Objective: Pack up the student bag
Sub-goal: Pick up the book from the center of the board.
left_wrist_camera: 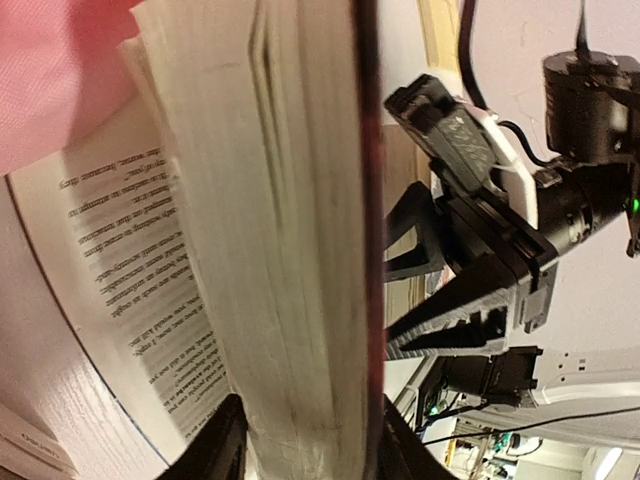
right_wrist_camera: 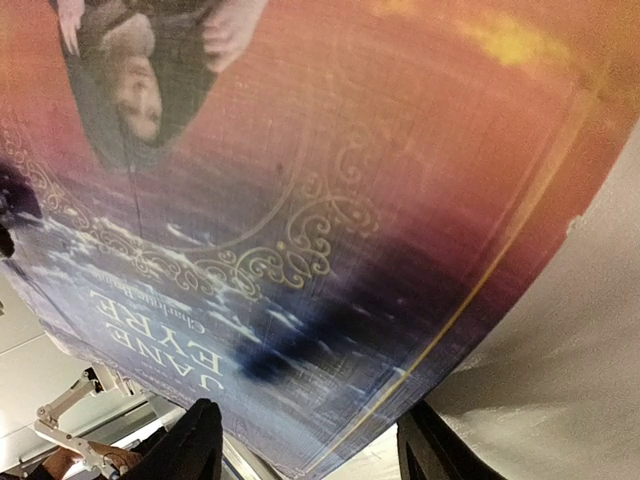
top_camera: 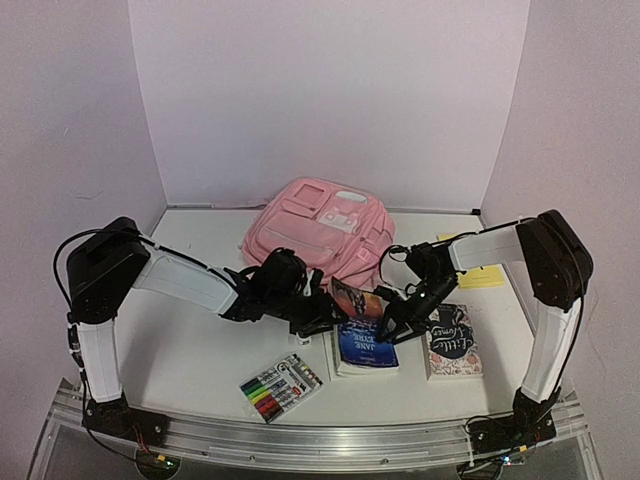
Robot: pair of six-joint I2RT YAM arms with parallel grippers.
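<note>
Well, the left claw [top_camera: 325,312] has its two fingers [left_wrist_camera: 215,445] pressed on either side of the Jane Eyre book [top_camera: 365,330]. One finger sits against the block of pages and the other against the dark cover, so it grips the book narrowly across its thickness. Part of the book stands tilted up off the table [top_camera: 190,350], its cover bowed, and one printed page is fanned loose beside the grip.

The right claw [top_camera: 392,325] meets the same book from the other side. Its fingers [right_wrist_camera: 195,445] stand apart, with the lower edge of the cover dipping between them. I cannot tell whether they pinch the cover or only touch it.

The student bag [top_camera: 315,225] lies flat at the back middle of the table, pink, with its pockets facing up, just behind the partly raised book. A second book [top_camera: 452,345] lies flat to the right of the claws, and a yellow pad [top_camera: 483,275] lies behind it. A pack of markers [top_camera: 282,387] rests near the front edge.
</note>
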